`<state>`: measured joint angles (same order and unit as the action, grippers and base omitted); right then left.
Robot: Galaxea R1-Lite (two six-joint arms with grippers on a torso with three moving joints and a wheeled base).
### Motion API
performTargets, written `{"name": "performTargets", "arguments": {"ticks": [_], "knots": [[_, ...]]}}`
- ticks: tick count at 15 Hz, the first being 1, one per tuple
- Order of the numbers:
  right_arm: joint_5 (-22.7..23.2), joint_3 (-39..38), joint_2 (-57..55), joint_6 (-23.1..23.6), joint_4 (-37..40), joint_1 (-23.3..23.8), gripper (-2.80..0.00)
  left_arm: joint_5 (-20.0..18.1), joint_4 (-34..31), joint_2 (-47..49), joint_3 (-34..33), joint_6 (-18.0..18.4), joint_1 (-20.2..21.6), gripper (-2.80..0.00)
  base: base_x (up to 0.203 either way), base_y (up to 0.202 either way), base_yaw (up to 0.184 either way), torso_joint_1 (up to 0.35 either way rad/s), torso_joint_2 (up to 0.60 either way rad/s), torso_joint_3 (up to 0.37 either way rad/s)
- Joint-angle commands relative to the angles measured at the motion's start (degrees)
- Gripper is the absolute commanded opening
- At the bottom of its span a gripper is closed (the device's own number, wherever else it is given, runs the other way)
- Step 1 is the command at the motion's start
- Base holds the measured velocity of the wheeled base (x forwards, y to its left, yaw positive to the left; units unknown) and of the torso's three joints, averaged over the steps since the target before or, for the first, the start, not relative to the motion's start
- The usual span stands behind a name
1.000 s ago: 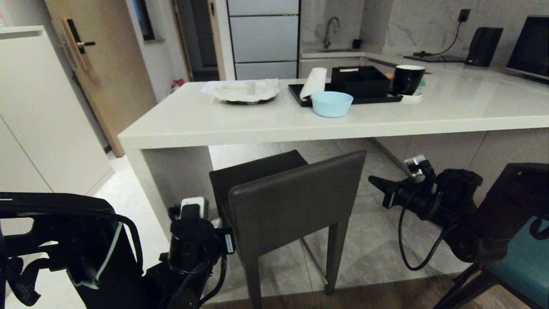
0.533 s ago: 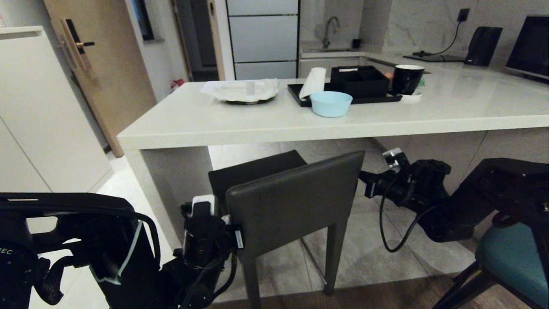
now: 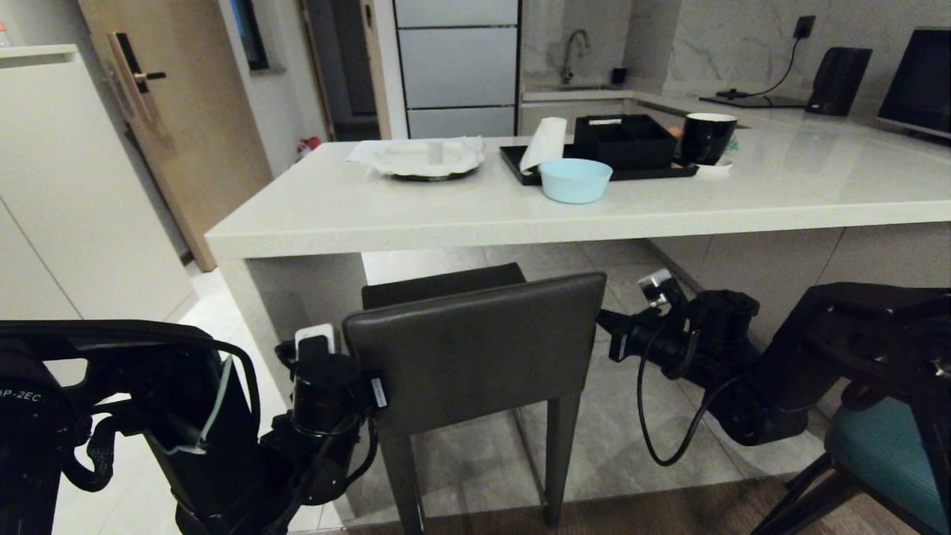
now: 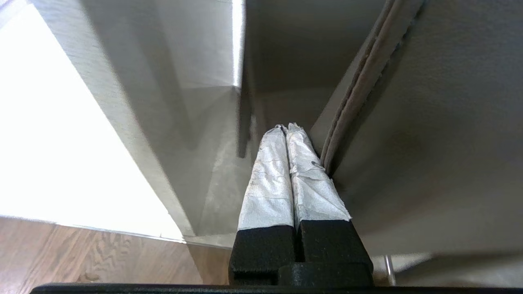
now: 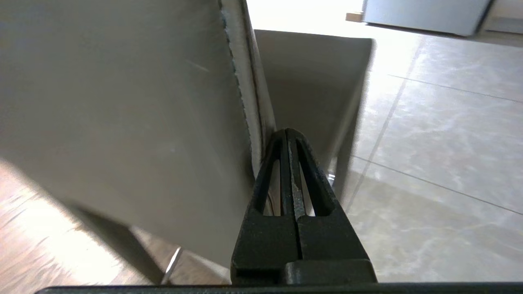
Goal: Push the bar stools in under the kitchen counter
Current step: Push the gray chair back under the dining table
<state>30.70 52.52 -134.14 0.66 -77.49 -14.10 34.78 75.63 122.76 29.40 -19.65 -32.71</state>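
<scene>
Moved: grey stool (image 3: pixel 475 349) swung square to kitchen counter (image 3: pixel 475 215), seat partly under | head: teal stool (image 3: pixel 884 453) untouched, clear of counter | left wrist: left gripper (image 4: pixel 286 128) shut, empty, bracing backrest edge | right wrist: right gripper (image 5: pixel 288 132) likewise shut, empty, for pushing.

Matte black arms trail looping black cables; left fingers (image 4: pixel 282 171) wear white tape (right fingers (image 5: pixel 288 171) bare black).

A tiled floor (image 3: pixel 654 438) carries the grey stool and the worktop's (image 3: pixel 446 212) panel leg, wood flooring the teal stool.
</scene>
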Motion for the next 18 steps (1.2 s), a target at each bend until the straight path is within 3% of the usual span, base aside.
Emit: {"name": "performTargets", "arguments": {"ticks": [1, 6, 12, 15, 18], "knots": [[0.67, -3.10, 1.36, 0.04, -2.20, -0.95, -2.80, -0.39, 0.57, 0.40, -0.22, -0.12, 2.22, -2.80, 0.000, 0.000, 0.000, 0.000, 0.00, 0.000], [0.69, -11.84, 2.04, 0.04, -10.09, -2.91, -2.80, -2.72, 0.48, 0.84, 0.94, 0.22, 8.14, -2.80, 0.000, 0.000, 0.000, 0.000, 0.00, 0.000], [0.24, -11.57, 3.00, -0.20, -10.17, -2.25, -2.80, -2.88, 0.48, 0.84, 0.60, 0.48, 7.75, -2.80, 0.000, 0.000, 0.000, 0.000, 0.00, 0.000], [-4.80, -12.06, 4.26, -0.80, -10.17, 0.75, -2.80, -2.73, 0.48, -1.34, -0.20, 0.47, 10.68, -2.80, 0.000, 0.000, 0.000, 0.000, 0.00, 0.000], [-6.38, -14.91, 6.14, -0.93, -10.17, 6.81, -2.80, -2.35, 0.56, -3.15, -0.60, 1.15, 14.69, -2.80, 0.000, 0.000, 0.000, 0.000, 0.00, 0.000]]}}
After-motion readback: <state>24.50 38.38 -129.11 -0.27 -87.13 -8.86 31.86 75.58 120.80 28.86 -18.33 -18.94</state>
